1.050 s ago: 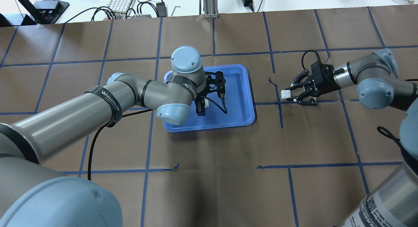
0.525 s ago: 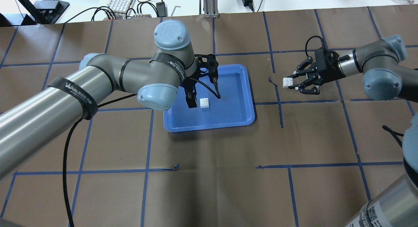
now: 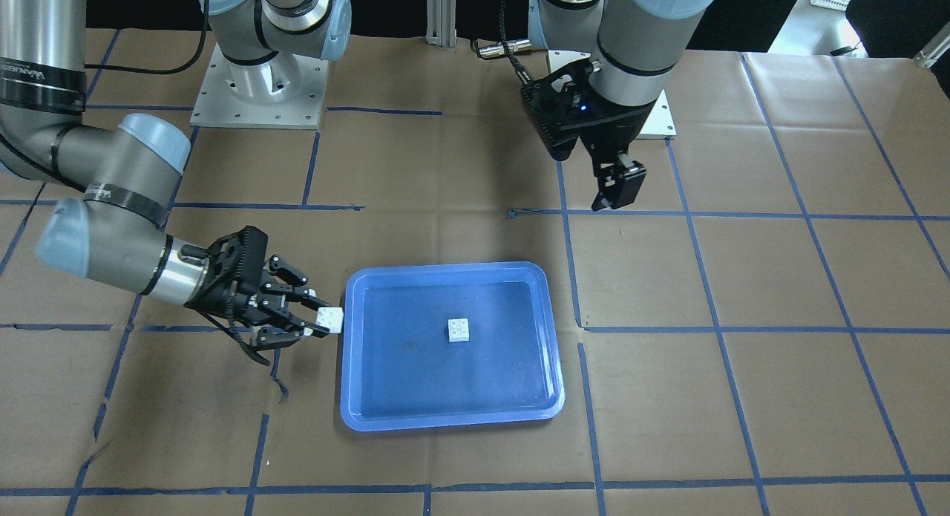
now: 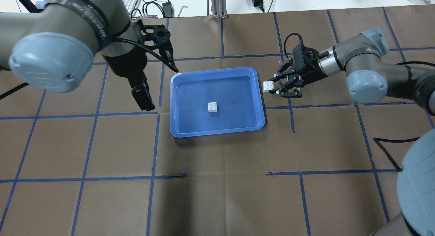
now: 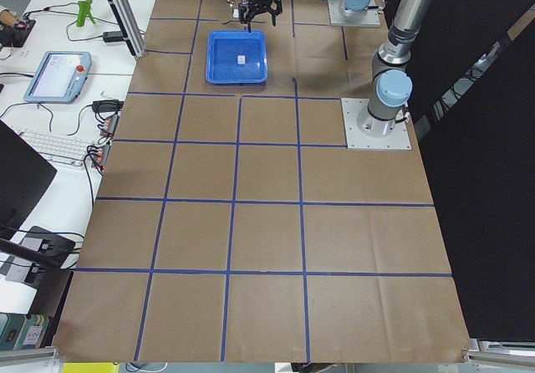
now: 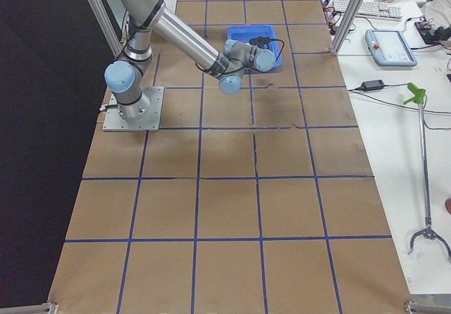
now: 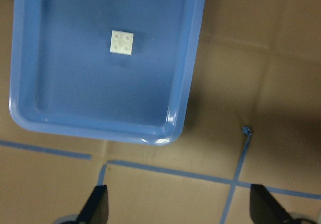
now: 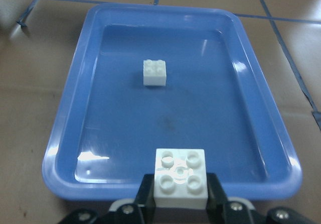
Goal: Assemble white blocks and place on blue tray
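The blue tray (image 4: 238, 93) lies at the middle of the table. One white block (image 4: 213, 107) sits studs up on its floor, and also shows in the front view (image 3: 459, 330) and both wrist views (image 7: 122, 42) (image 8: 154, 72). My right gripper (image 4: 272, 87) is shut on the second white block (image 4: 268, 86), held studs up just outside the tray's right rim, as the right wrist view (image 8: 180, 178) shows. My left gripper (image 4: 156, 80) is open and empty, raised above the table off the tray's left side.
Brown paper with a blue tape grid covers the table. A keyboard (image 4: 126, 0) and cables lie beyond the far edge. The arm bases (image 3: 258, 85) stand at the robot's side.
My left gripper has risen and drawn away to the left, leaving the white block on the tray. My right gripper has carried its block left, up to the tray's right rim.
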{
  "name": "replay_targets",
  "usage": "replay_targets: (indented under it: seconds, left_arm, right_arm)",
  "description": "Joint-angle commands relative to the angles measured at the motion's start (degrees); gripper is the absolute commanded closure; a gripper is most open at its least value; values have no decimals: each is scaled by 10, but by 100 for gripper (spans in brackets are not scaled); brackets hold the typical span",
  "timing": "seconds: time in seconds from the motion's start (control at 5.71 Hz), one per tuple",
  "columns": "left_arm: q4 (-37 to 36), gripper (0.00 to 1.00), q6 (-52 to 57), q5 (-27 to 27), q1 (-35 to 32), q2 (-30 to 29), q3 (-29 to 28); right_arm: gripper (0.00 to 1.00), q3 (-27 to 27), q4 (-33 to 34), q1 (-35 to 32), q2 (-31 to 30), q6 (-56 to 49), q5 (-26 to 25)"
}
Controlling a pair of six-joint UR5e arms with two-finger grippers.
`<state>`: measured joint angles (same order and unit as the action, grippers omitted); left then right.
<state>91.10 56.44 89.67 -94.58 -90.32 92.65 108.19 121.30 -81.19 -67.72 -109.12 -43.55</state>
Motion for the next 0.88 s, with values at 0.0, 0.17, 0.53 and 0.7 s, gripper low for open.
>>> replay_targets:
  seconds: [0.0, 0.17, 0.53, 0.7]
  left_arm:
    - [-18, 1, -287, -1, 32, 16, -8]
    - [-28, 1, -444, 1, 29, 15, -18]
    - [-21, 1, -534, 1, 28, 8, -44]
    - [-14, 1, -534, -2, 33, 13, -48]
  right_arm:
    - [76, 0, 63, -81, 7, 77, 0]
    - [76, 0, 73, -94, 12, 95, -1]
    - [74, 0, 128, -97, 70, 103, 0]
    - [74, -1, 130, -98, 77, 104, 0]
